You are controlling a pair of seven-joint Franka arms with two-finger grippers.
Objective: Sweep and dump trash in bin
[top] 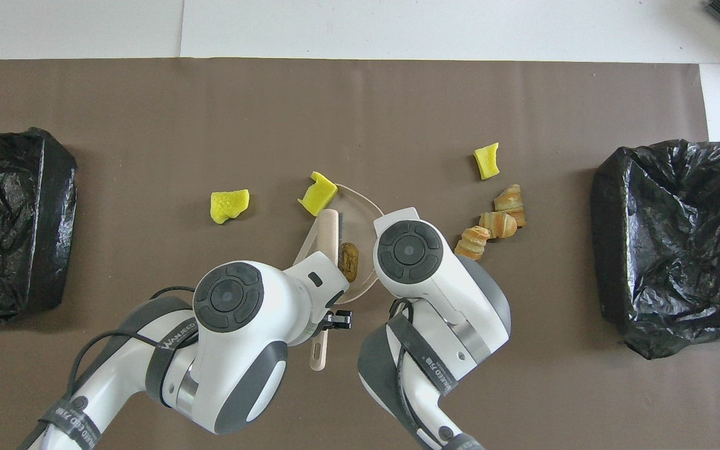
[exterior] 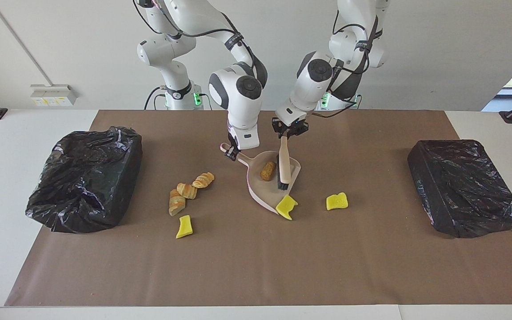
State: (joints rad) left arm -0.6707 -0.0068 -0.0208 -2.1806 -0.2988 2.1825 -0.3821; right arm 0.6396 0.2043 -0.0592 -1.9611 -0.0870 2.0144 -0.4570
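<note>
Pinched by its handle in the left gripper (exterior: 288,132), the brush (exterior: 284,168) is pushing the bun (exterior: 268,170) inside the dustpan (exterior: 260,191) at frame center, held by the clamped right gripper (exterior: 231,153), while a yellow chunk (exterior: 286,207) is balancing on the lip and risks slipping off.
</note>
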